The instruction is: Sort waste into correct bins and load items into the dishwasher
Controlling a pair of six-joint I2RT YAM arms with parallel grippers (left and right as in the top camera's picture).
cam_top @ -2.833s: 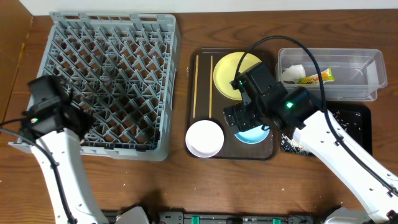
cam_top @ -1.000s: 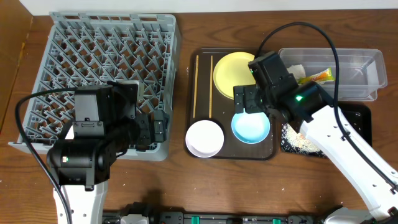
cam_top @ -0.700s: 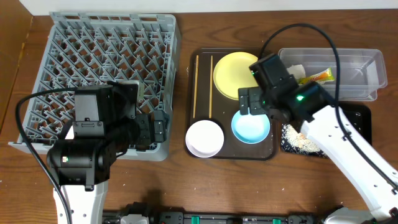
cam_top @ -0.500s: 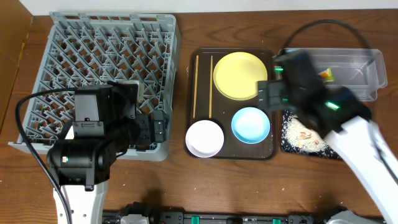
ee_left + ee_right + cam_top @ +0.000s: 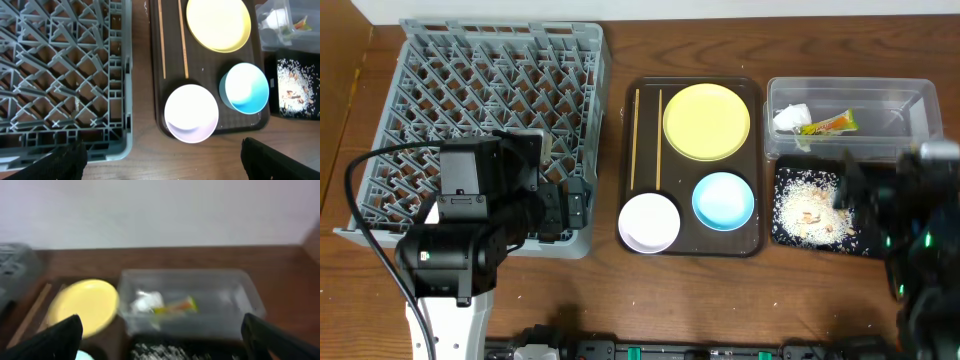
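The grey dish rack (image 5: 490, 110) holds nothing. The yellow plate (image 5: 706, 120), white bowl (image 5: 649, 221), light blue bowl (image 5: 723, 200) and two chopsticks (image 5: 647, 125) lie on the brown tray. The clear tub (image 5: 910, 120) holds the tissue (image 5: 790, 117) and wrapper (image 5: 828, 125). The black tray (image 5: 785, 235) holds rice crumbs (image 5: 808, 208). My left gripper (image 5: 165, 170) is open and empty, above the right side of the rack. My right gripper (image 5: 165, 345) is open and empty, blurred, over the black tray and facing the tub (image 5: 235, 292). No small cup is in view.
The dark brown serving tray (image 5: 642, 85) lies between the rack and the two bins. The left arm's body (image 5: 470, 230) hangs over the rack's front right corner. The right arm (image 5: 920, 250) is at the right front of the table.
My right arm has swung away from over the brown tray to the right front, uncovering the plate, the blue bowl and the black tray. The left arm moved up and to the right over the rack's front, then stayed still.
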